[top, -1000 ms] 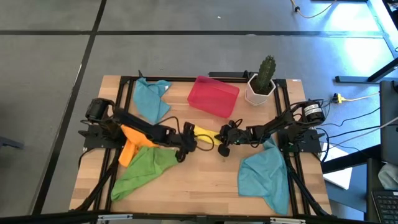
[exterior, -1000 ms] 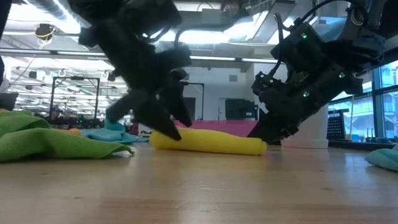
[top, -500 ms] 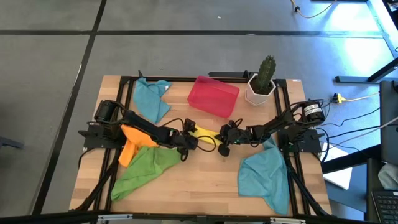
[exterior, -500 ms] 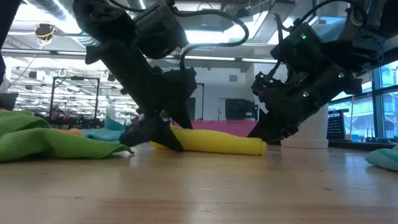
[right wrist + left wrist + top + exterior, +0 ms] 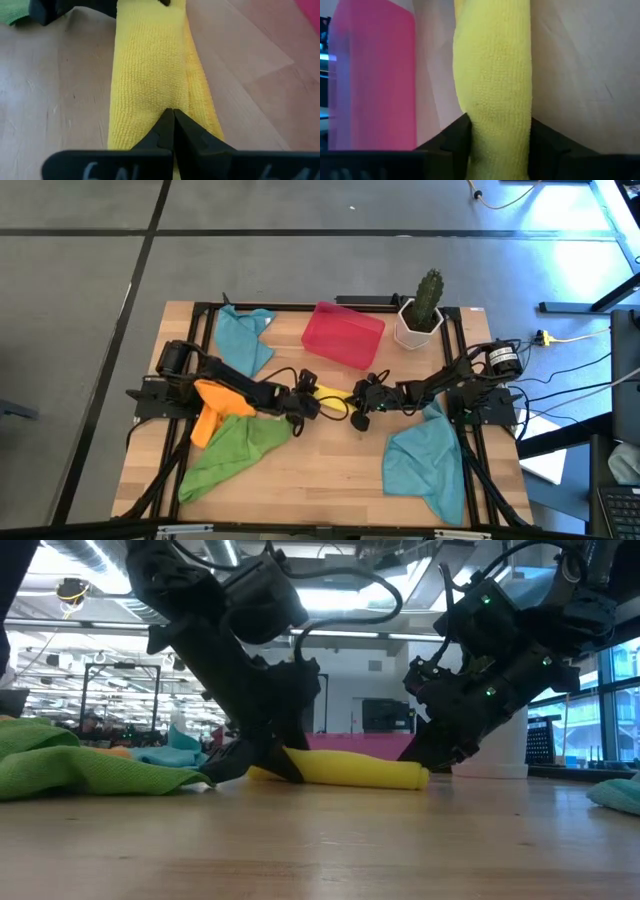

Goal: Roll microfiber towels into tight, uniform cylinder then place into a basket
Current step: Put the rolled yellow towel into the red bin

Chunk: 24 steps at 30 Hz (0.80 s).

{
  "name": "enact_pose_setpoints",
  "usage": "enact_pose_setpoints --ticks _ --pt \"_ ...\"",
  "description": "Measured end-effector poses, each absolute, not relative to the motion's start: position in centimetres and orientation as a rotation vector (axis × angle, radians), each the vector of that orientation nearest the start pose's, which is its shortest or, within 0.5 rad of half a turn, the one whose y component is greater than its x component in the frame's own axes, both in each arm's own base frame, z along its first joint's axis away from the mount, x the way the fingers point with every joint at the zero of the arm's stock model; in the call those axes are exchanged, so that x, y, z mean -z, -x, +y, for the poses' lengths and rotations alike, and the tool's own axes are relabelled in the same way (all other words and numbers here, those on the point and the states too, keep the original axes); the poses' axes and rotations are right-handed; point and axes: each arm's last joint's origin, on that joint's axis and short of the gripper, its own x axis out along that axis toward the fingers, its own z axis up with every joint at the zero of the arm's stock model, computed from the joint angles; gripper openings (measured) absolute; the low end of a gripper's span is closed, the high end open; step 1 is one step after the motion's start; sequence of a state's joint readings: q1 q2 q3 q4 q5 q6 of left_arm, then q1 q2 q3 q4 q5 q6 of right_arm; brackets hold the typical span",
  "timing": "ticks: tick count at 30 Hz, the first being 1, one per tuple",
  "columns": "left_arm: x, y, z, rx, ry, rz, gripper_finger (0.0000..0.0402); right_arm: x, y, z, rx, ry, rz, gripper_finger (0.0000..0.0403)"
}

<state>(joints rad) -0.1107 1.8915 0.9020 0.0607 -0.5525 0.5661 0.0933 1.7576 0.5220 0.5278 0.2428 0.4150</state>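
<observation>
The rolled yellow towel [image 5: 333,394] lies on the surface in front of the basket [image 5: 343,335], its long axis running between both arms: left pincer [image 5: 306,396] clamped around 1 end, right pincer [image 5: 358,402] pressed shut on the other

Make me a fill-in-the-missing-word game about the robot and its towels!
1. The rolled towel lying between the two grippers is ____.
2. The red basket has ____ towels in it.
3. The white pot holds a ____.
4. The left gripper has one finger on each side of the roll's ____.

Missing words: yellow; no; cactus; end
</observation>
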Motion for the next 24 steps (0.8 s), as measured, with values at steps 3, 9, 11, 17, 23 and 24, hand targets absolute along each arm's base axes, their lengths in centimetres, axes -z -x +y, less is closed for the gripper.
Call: enact_pose_setpoints --ticks 3,9,11,17,23,24 --pt "-10.8 -34.3 -2.0 -0.137 -0.807 0.991 0.0097 -8.9 -27.9 1.9 0.284 -0.278 0.655 0.0005" --pt "-10.7 -34.3 -1.7 -0.147 -0.761 0.989 0.0012 -9.5 -27.8 1.9 0.261 -0.241 0.645 0.0005" --pt "-10.7 -34.3 -1.6 -0.146 -0.741 0.988 0.0009 -10.3 -27.7 2.0 0.247 -0.23 0.622 0.0005" --pt "-10.8 -34.3 -1.4 -0.131 -0.691 0.98 0.0004 -14.2 -27.0 1.9 0.211 -0.174 0.527 0.0015" --pt "-11.8 -34.0 -1.3 -0.116 -0.669 0.966 0.0002 -17.6 -25.7 2.3 0.235 -0.12 0.433 0.003" --pt "-12.3 -33.9 -1.3 -0.121 -0.663 0.959 0.0002 -18.0 -25.6 2.5 0.235 -0.116 0.413 0.0031"
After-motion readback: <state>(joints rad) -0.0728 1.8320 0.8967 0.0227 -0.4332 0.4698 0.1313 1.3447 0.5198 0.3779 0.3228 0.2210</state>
